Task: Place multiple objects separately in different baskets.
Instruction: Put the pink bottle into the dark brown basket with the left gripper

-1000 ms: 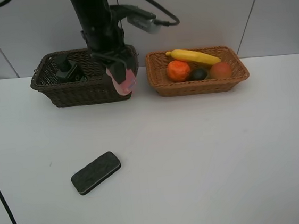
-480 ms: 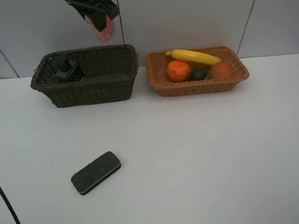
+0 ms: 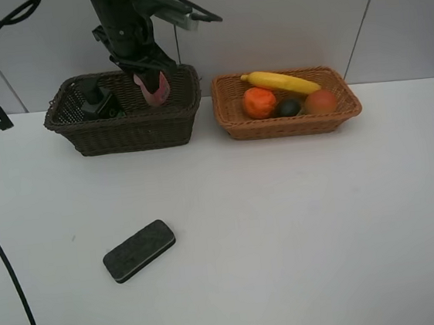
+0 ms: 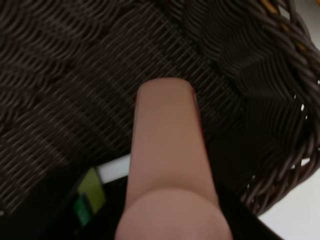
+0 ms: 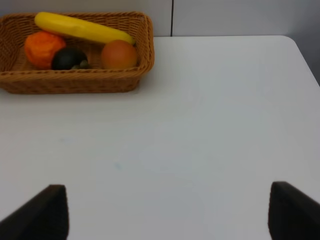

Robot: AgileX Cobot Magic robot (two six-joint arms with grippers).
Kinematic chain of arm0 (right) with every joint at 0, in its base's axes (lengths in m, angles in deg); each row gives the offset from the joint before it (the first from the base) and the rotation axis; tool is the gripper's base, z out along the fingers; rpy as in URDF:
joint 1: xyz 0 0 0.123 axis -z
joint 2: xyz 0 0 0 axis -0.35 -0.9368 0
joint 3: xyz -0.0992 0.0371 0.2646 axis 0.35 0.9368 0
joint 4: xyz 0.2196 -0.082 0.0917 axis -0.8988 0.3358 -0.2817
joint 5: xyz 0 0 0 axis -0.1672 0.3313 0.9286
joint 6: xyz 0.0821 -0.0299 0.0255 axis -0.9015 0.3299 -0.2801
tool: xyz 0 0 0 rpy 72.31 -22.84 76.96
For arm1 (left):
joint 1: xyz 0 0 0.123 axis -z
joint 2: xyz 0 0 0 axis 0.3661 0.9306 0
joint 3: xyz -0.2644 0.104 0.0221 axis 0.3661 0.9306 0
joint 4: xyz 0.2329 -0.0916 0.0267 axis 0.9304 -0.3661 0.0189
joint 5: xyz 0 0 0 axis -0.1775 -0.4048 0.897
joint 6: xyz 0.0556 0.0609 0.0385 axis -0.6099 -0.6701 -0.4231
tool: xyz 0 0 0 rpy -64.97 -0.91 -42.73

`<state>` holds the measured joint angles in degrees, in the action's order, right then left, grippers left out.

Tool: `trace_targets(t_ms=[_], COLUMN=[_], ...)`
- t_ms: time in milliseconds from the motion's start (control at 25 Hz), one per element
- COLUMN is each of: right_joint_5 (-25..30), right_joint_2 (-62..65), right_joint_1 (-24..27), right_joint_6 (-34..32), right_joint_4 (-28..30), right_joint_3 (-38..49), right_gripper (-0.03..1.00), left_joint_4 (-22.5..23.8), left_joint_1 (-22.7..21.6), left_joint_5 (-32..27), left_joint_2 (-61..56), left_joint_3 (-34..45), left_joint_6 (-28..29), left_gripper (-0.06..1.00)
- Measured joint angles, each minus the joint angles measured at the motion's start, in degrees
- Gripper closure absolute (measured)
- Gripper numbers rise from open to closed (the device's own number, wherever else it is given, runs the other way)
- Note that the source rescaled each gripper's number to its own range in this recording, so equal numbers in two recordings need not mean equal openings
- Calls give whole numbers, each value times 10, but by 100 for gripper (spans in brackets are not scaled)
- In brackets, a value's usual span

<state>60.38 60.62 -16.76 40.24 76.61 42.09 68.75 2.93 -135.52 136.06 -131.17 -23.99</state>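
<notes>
The left gripper (image 3: pixel 149 75), at upper left of the high view, is clamped on the pink bottle (image 3: pixel 153 89), which hangs inside the rim of the dark basket (image 3: pixel 125 133). That basket also holds the pump bottle (image 3: pixel 95 100); a white object beside it in the wrist view is probably the marker (image 4: pixel 114 168). The right gripper (image 5: pixel 162 212) has its fingers spread wide over bare table (image 5: pixel 200 125), holding nothing. The tan basket (image 3: pixel 291 126), at upper right, contains the banana (image 3: pixel 280 82), orange (image 3: pixel 259 102), mangosteen (image 3: pixel 288 108) and red fruit (image 3: pixel 320 101). The eraser (image 3: pixel 139 250) lies on the table at lower left.
</notes>
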Motion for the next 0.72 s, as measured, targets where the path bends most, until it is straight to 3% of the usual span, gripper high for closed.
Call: trace_targets(t_ms=[640,680,720], right_joint_5=[0,0,0], right_joint_2=[0,0,0], right_joint_1=[0,0,0], right_joint_6=[0,0,0], right_joint_4=[0,0,0], right_joint_3=[0,0,0], right_gripper=[-3,-3,-3], left_joint_4=[-3,-3,-3], left_joint_1=[0,0,0], left_joint_5=[10,10,10], left_joint_2=[17,17,17], left_joint_3=[0,0,0], left_joint_6=[7,7,12], left_gripper=[92,85,68])
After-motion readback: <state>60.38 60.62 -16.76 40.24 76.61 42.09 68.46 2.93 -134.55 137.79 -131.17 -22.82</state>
